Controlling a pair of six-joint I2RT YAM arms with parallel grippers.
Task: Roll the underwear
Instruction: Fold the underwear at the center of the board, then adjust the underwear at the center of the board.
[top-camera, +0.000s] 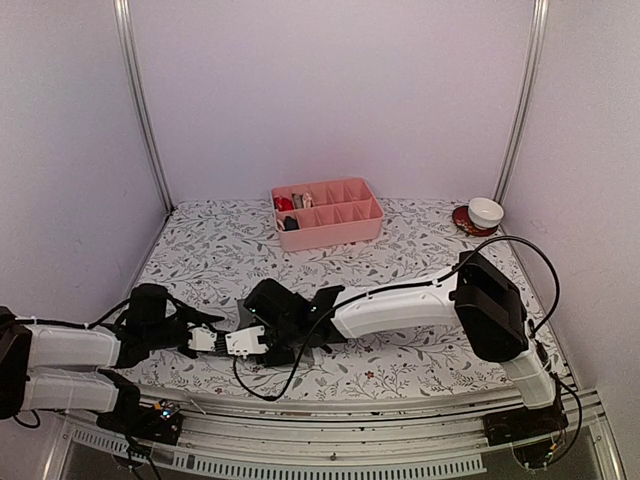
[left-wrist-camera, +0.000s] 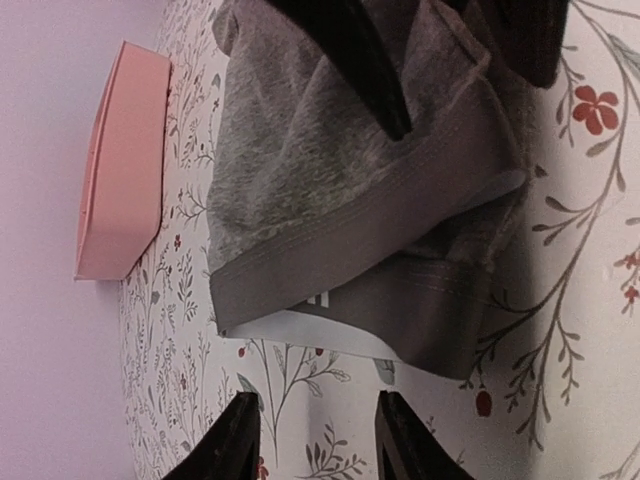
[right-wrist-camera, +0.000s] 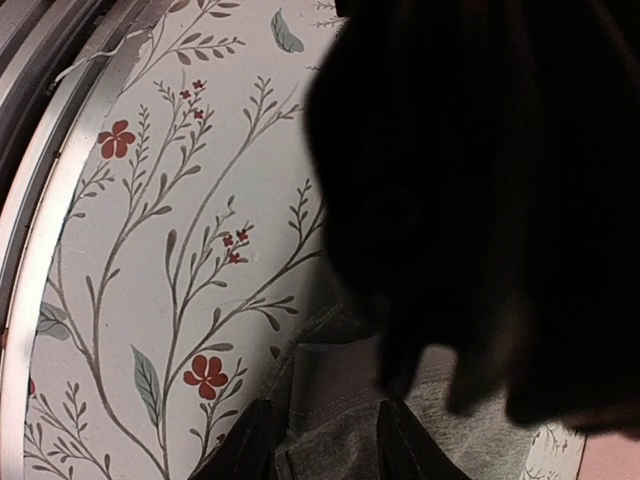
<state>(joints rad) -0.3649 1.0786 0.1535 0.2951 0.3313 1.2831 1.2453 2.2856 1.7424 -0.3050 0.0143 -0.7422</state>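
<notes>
Near the front edge of the floral-print bench (top-camera: 420, 250), left of centre, both arms meet over the soft grey cloth underwear (left-wrist-camera: 300, 180). Top view hides most of it under the arms. Left wrist view shows it lying flat on the bench, folded over itself, with stitched grey hems stacked and a pale strip with dark marks poking out at the near edge. Can't tell which garment of the pair it is. It sits well apart from the pink divided plastic tray (top-camera: 330, 232) at the back

Left gripper (left-wrist-camera: 318, 410): released, jaws apart, nothing between them, hovering just short of the near edge of the cloth and not touching it

Right gripper (right-wrist-camera: 322, 408): jaws apart too, coming in from the far side. Its black fingers (left-wrist-camera: 365, 70) are down on the cloth, and a ridge of grey fabric sits between them in its own wrist view. Looks like pinning or straddling, not a clenched grasp. The upper right of that view is a dark blur

Judgement: early in the roll. The cloth is folded into a strip but no tight coil is formed yet

Next move probably needs the left gripper to advance onto the near hem, pinch all layers, and turn them over toward the right gripper while that one holds the far end flat. Risk: catching only the top layer, so the fold opens
</notes>
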